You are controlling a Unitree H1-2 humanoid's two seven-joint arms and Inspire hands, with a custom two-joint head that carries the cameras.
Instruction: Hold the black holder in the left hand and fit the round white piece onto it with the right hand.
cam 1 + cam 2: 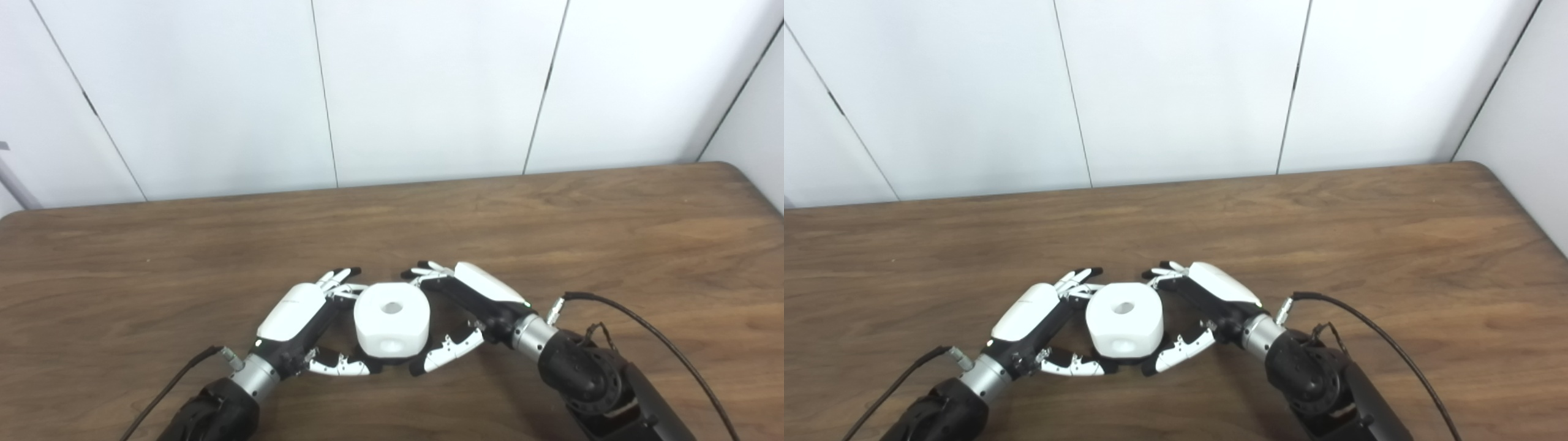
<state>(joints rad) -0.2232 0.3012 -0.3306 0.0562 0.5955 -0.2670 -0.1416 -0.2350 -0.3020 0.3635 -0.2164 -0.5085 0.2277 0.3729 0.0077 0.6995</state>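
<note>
Both hands' fingers cup round white piece (392, 320); actual grip unclear; holder prob. hidden.

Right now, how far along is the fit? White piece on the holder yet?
Cannot confirm seating. The round white piece sits between both hands, the left hand and right hand cupping it from either side, fingers and thumbs around it. The black holder is not clearly visible; only a dark sliver shows under the piece. In hand: both hands at the piece. Left: verify the fit, then release.

left hand (293, 318): fingers curled, cupping | right hand (474, 300): fingers curled, cupping
</note>
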